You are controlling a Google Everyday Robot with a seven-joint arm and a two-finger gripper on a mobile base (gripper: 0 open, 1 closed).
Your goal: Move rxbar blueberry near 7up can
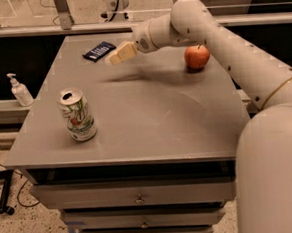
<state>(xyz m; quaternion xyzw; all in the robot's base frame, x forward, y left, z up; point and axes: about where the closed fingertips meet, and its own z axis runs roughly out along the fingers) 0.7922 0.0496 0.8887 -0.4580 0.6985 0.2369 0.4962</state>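
Observation:
The rxbar blueberry [99, 50] is a flat dark navy wrapper with white lettering, lying at the far left of the grey table [151, 123]. The 7up can [77, 115] stands upright near the table's front left, white and green with red marks and an open silver top. My gripper [115, 56] is on the end of the white arm, held above the table just right of the bar, its cream-coloured fingers pointing left toward it. It holds nothing. The can is well apart from the bar, toward the front.
A red apple [197, 57] sits at the far right of the table. A white pump bottle [20, 90] stands on a lower ledge to the left. The arm [231, 47] spans the table's right side. Drawers [136, 197] are below the tabletop.

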